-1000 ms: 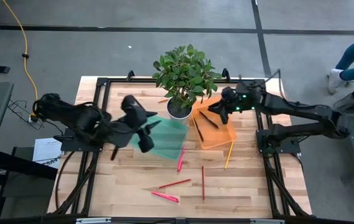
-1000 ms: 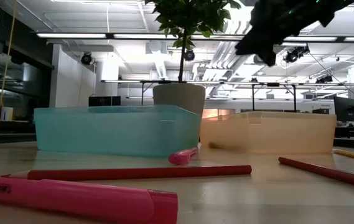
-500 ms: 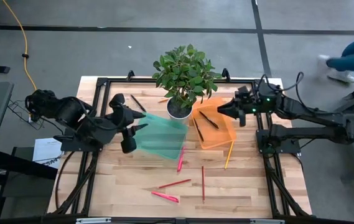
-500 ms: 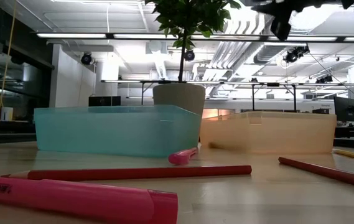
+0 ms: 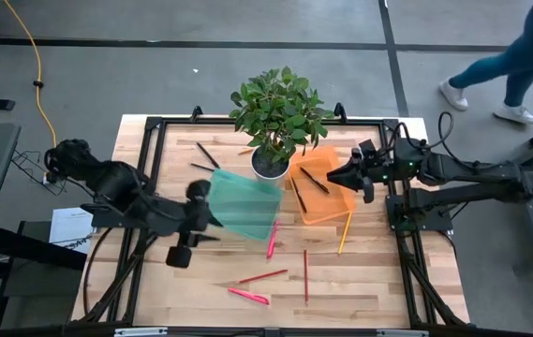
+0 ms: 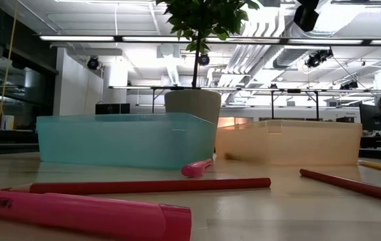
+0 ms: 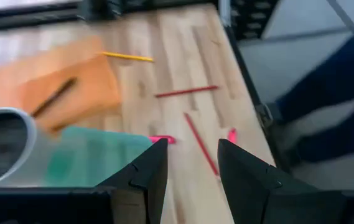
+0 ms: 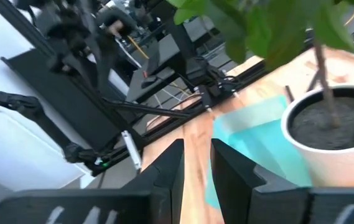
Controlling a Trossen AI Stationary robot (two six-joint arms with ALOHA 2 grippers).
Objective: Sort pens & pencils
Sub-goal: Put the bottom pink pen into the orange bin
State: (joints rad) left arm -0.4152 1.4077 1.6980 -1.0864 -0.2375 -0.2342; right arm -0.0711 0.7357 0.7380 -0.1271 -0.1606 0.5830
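High view: left claw [image 5: 180, 255] raised beside teal bin [image 5: 245, 208]; right claw [image 5: 341, 174] by orange bin [image 5: 322, 195] holding dark pens [image 5: 314, 180]. Pencils [image 5: 263, 276] loose on table [image 5: 378, 281].

Low view: pink pen [image 6: 76, 214] nearest; likely to roll if nudged.

Left wrist: fingers [image 7: 153, 172] apart, empty; risk of snagging bin.

Right wrist: fingers [image 8: 170, 168] slightly apart, empty; plant pot [image 8: 332, 137] close, possible collision.

Pens [image 5: 270, 241] and pencils [image 5: 262, 276] scattered on table

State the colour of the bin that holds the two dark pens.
Orange; the bin with the pens shows best in the high view.
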